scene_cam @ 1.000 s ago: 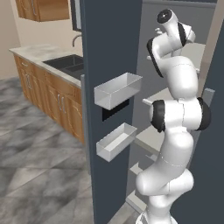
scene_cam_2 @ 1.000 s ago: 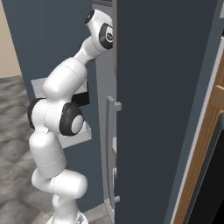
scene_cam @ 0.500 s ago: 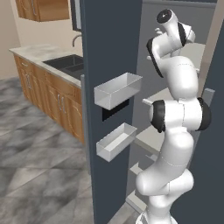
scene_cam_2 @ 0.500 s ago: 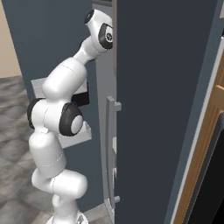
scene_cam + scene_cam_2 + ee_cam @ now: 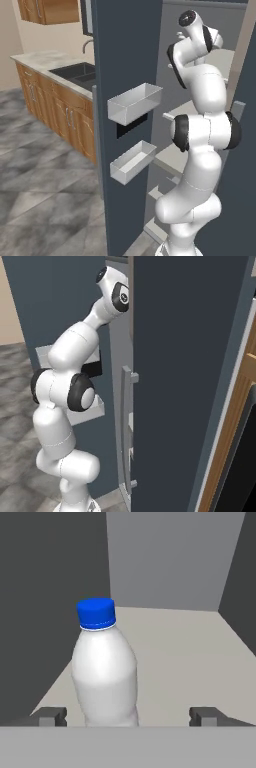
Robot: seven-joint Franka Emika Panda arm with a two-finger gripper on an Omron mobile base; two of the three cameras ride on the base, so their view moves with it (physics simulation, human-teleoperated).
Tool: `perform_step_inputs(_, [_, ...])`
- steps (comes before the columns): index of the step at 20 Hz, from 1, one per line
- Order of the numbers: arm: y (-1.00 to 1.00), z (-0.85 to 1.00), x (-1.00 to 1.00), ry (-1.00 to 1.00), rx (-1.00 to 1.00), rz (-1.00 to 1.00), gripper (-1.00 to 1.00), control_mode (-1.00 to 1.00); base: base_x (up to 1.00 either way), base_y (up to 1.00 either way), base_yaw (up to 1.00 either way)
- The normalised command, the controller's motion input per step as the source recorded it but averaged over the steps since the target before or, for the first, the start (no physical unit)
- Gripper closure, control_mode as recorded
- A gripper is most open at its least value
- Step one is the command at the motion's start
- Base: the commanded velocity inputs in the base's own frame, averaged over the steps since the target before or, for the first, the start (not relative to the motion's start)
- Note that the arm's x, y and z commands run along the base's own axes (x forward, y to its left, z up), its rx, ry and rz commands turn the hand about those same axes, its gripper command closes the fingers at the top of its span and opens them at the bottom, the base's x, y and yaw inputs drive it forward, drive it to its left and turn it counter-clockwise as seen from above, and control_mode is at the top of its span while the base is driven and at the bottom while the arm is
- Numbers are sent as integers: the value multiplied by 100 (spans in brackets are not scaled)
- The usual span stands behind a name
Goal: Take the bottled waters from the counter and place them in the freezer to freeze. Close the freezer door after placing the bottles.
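Gripper (image 5: 128, 716) is standing with its jaws spread wide inside the freezer (image 5: 200, 30), and the two dark fingertips (image 5: 49, 716) are sitting well apart at the bottom of the hand view. Between them, nearer the left one, the blue-capped bottle (image 5: 104, 672) is standing upright on the pale shelf (image 5: 180, 662), long axis vertical, cap pointing straight up. Whether the left fingertip is brushing the bottle's base is hard to judge, since the bottom of the bottle is cut off there; the right fingertip is clearly apart from it.

Room around the bottle is looking generous: bare shelf is stretching to its right and behind it as far as the grey back wall, while a dark side wall is closing in near its left.

Over in the left base view, the freezer door (image 5: 125, 60) is hanging open toward the camera, its two clear door bins (image 5: 134, 102) holding nothing that can be seen. Beyond it, the counter (image 5: 45, 62) with its dark sink (image 5: 80, 72) is running along the wall.
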Motion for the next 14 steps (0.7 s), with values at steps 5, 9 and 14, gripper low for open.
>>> perform_step_inputs(5, [37, 6, -2, 0, 0, -7, -100, -100, 0, 0, 0])
perform_step_inputs(9, [44, 7, -11, 0, 0, -5, -100, -100, 0, 0, 0])
perform_step_inputs(14, [31, 17, -37, -1, 0, -2, -100, -100, 0, 0, 0])
